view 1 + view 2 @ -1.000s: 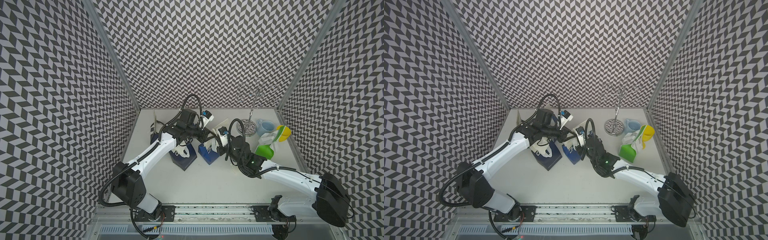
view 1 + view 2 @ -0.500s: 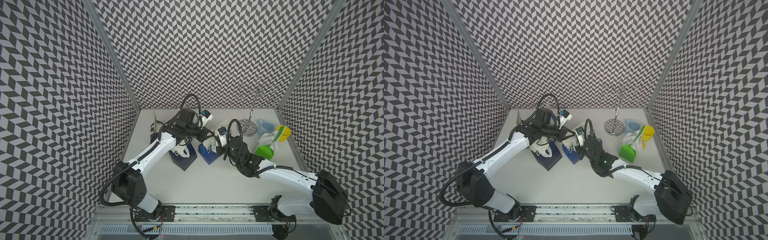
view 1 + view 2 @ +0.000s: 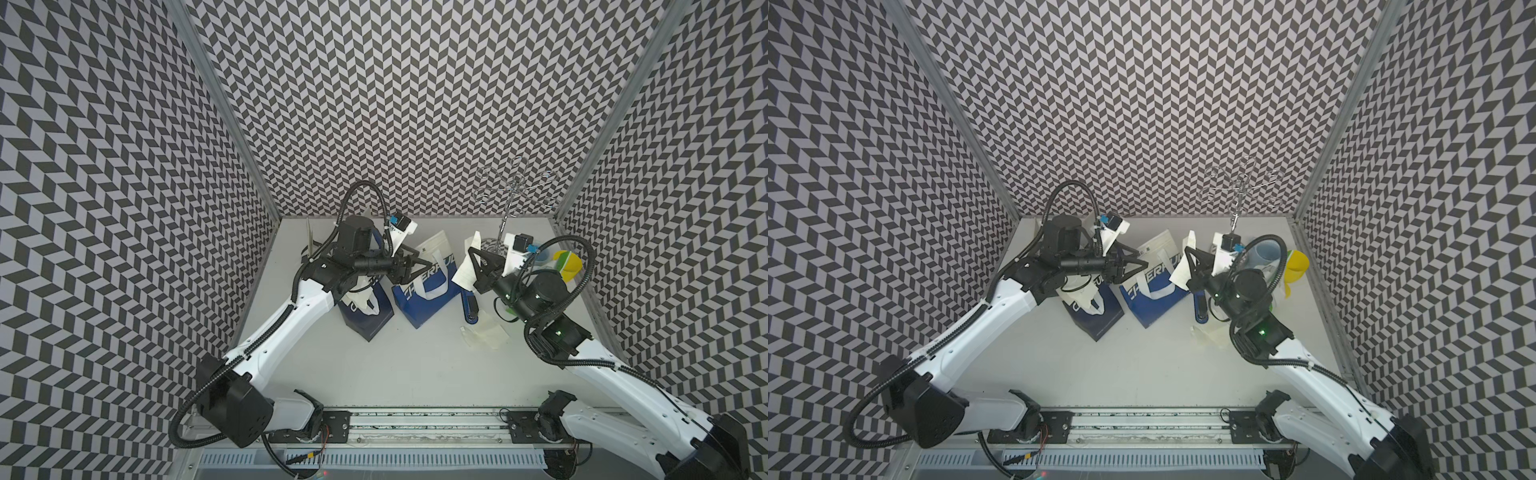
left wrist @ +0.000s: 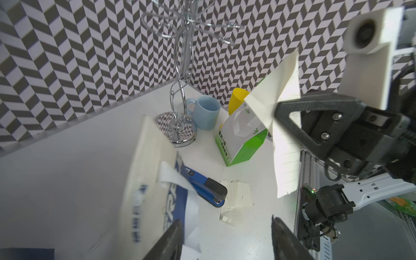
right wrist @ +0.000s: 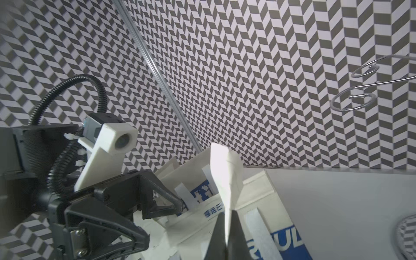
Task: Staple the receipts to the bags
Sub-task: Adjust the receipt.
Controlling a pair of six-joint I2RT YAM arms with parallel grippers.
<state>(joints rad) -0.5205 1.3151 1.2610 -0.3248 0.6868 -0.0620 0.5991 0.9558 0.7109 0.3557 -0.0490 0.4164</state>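
Change: the left tool point(image 3: 422, 258) now stands with its jaws apart, where a moment ago they were together. The right tool point(image 3: 471, 252) has drawn back toward the right of the frame, taking a receipt point(image 3: 464, 275) away from the centre bag point(image 3: 424, 293).
Meaning: the bag appears to have been let go while the slip is not fastened to it. By this reading, stapling of this pair is still to come, and bag and slip must be brought together again.
Left tool: jaws apart and nothing between them. In the left wrist view its fingers point(image 4: 168, 243) frame bare tabletop point(image 4: 67, 180), and the blurred bag point(image 4: 144, 180) lies at lower left.
Right tool: jaws together, clamped on the receipt. In the right wrist view the slip point(image 5: 225, 180) rises edge-on from between the jaws.
Centre bag: middle of both top views, lettered blue face turned up. Its white upper edge is just right of the left tool's tips; contact cannot be told.
Receipt: held off the tabletop, right of the bag's upper edge.
Stapler: the stapler point(image 3: 469, 307) lies right of the bag, beside 1 pile of loose receipts point(image 3: 484, 334).
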